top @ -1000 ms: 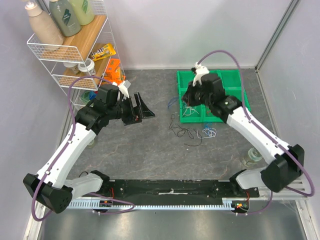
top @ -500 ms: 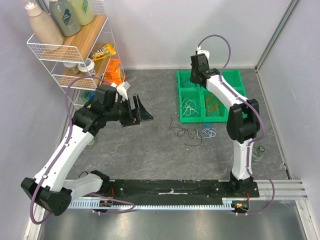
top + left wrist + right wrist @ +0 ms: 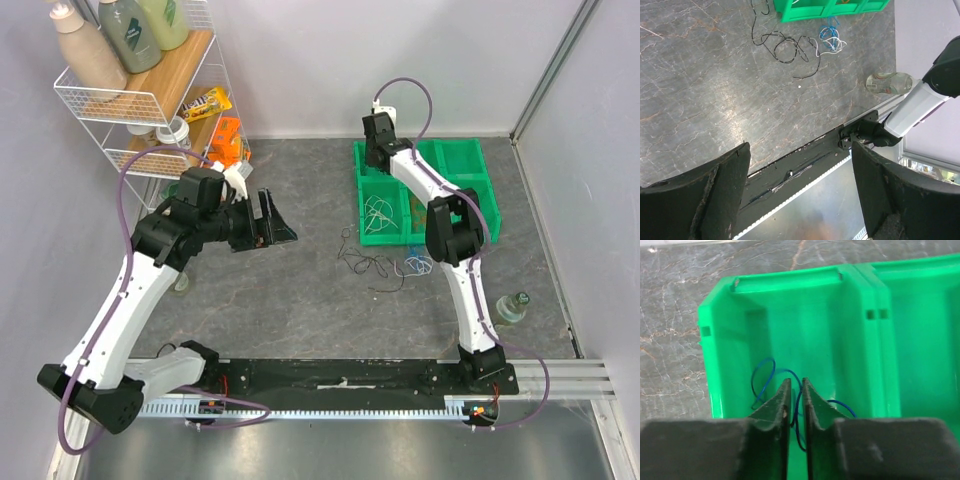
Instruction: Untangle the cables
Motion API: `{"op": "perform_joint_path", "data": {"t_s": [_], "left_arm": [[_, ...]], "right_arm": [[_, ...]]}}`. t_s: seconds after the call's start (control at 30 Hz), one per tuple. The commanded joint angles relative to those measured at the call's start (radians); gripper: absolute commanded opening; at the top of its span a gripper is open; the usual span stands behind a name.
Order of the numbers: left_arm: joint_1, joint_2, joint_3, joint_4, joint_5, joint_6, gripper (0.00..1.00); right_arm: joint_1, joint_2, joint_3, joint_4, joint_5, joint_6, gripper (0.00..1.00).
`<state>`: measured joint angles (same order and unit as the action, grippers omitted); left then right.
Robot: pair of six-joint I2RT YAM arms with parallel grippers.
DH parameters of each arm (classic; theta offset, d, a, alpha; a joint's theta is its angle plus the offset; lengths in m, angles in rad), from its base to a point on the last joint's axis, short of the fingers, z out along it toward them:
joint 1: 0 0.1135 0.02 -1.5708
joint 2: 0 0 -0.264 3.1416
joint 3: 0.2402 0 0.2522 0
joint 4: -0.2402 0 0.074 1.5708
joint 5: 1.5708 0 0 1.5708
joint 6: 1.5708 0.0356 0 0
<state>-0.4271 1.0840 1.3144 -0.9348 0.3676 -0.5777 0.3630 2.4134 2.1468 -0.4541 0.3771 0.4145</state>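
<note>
The right gripper points down into the far left compartment of the green bin. Its jaws stand only a narrow slit apart, and a thin blue cable loops on the compartment floor and shows through that slit; whether the fingers touch it cannot be told. In the near compartments of the same bin lie a white cable on the left and an orange cable just beside it on the right. In front of the bin, on the grey surface, a black cable sprawls in loose loops. A small blue and white bunch lies just beside its right end. The left gripper hangs above the surface well to the left of these, jaws spread wide and holding nothing. A clear bottle stands upright near the right arm's base. A white wire rack with bottles and packets stands at the far left corner.
</note>
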Motion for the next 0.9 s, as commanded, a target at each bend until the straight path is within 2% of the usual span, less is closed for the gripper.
{"op": "perform_joint_path", "data": {"t_s": [0.0,0.07,0.13,0.2,0.27,0.43,0.5,0.6,0.73,0.87], "left_arm": [[0.005,0.027,0.039,-0.009,0.024,0.050,0.88],[0.007,0.039,0.039,0.002,0.039,0.045,0.88],[0.007,0.050,0.033,0.025,0.054,0.036,0.88],[0.008,0.060,0.010,0.063,0.077,0.016,0.88],[0.005,0.073,-0.024,0.117,0.111,-0.016,0.87],[0.004,0.135,-0.136,0.312,0.221,-0.123,0.79],[-0.007,0.166,-0.174,0.379,0.257,-0.169,0.76],[-0.033,0.214,-0.214,0.468,0.284,-0.237,0.74],[-0.071,0.266,-0.208,0.521,0.294,-0.283,0.73],[-0.094,0.280,-0.187,0.518,0.286,-0.292,0.73]], "right_arm": [[0.007,0.033,0.133,0.012,-0.099,-0.045,0.40],[0.007,-0.017,0.128,-0.023,-0.095,-0.045,0.69],[0.007,-0.087,0.104,-0.064,-0.104,-0.054,0.77],[0.007,-0.169,0.067,-0.148,-0.124,-0.056,0.78],[0.008,-0.282,-0.052,-0.201,-0.138,-0.059,0.78],[0.033,-0.685,-0.554,-0.146,-0.255,-0.135,0.78],[0.051,-0.804,-0.745,-0.117,-0.348,-0.169,0.78],[0.097,-0.927,-0.983,-0.092,-0.401,-0.162,0.78],[0.129,-0.975,-1.117,-0.029,-0.438,-0.009,0.78],[0.143,-0.897,-1.139,0.025,-0.434,0.228,0.75]]}}
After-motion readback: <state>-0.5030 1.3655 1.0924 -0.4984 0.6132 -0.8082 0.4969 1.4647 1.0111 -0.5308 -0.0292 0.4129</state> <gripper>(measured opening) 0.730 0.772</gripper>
